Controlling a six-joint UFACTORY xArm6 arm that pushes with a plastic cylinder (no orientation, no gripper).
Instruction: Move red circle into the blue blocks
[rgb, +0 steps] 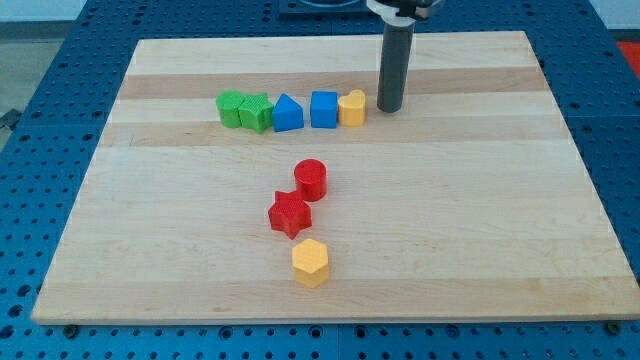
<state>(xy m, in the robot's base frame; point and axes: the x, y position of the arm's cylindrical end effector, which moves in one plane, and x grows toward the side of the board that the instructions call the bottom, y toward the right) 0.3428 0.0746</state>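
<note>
The red circle (311, 178) lies near the board's middle, touching or nearly touching a red star (290, 214) just below-left of it. Two blue blocks sit in a row near the view's top: a house-shaped one (288, 113) and a cube (324, 109). My tip (389, 107) rests on the board just right of that row, next to a yellow block (352, 107) at the row's right end. The tip is well above and to the right of the red circle.
Two green blocks (232, 108) (256, 112) form the row's left end. A yellow hexagon (311, 262) sits below the red star. The wooden board (500, 250) lies on a blue perforated table.
</note>
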